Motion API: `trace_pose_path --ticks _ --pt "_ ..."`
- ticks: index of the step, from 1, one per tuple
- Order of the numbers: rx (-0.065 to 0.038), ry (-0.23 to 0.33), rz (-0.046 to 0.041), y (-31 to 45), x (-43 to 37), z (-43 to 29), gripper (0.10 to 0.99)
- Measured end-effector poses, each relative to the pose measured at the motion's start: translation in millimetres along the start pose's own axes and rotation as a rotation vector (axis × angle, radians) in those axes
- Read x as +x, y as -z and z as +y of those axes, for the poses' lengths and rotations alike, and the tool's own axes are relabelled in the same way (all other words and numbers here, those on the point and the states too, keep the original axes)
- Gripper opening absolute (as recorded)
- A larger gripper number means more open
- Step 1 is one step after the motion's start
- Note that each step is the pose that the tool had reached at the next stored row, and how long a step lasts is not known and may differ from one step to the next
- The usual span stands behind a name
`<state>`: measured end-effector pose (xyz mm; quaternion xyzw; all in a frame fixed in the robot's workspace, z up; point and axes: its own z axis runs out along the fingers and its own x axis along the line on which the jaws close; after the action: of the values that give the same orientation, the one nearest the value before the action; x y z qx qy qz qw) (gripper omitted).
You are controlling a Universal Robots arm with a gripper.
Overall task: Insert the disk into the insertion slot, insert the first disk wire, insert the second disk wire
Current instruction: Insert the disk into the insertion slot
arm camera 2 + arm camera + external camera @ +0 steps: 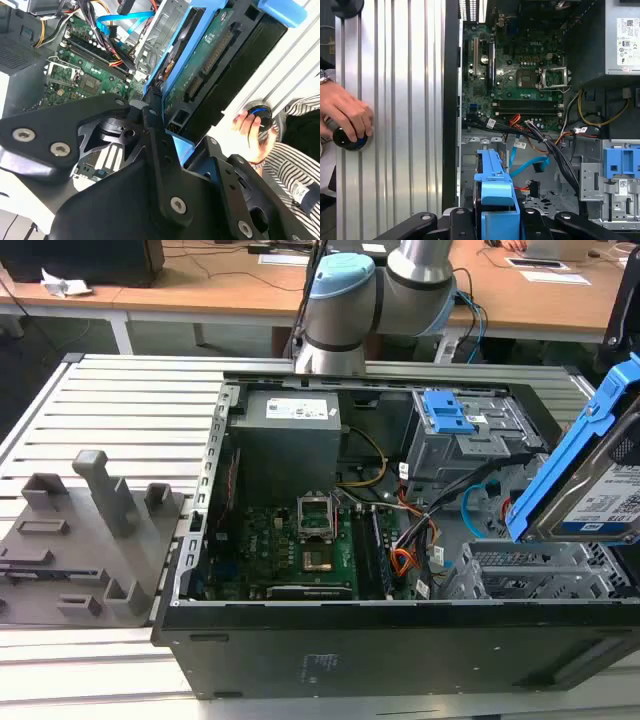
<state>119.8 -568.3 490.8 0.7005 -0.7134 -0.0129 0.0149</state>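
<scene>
My gripper (182, 137) is shut on the disk (210, 65), a drive in a bright blue caddy clamped between black fingers (155, 145). In the exterior view the disk (590, 485) hangs tilted above the computer case's right end. It is just over the insertion slot (525, 580), a low silver perforated cage. In the first wrist view the caddy (495, 192) stands edge-on over the slot floor (547, 200). The light blue second disk wire (530, 167) loops loose inside the slot area. Orange-red first disk wire leads (514, 120) lie beside the black cable bundle.
A taller grey cage with a blue clip (445, 412) stands behind the slot. The motherboard (300, 550) fills the case's middle. A person's hand (345, 115) rests on a black knob (351, 140) on the ribbed table beside the case. Grey fixtures (90, 530) sit at the exterior view's left.
</scene>
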Motion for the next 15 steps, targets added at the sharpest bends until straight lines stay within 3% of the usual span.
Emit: trace_pose_path --ticks 15 --pt "0.0 0.0 0.0 -23.1 0.0 2.1 0.365"
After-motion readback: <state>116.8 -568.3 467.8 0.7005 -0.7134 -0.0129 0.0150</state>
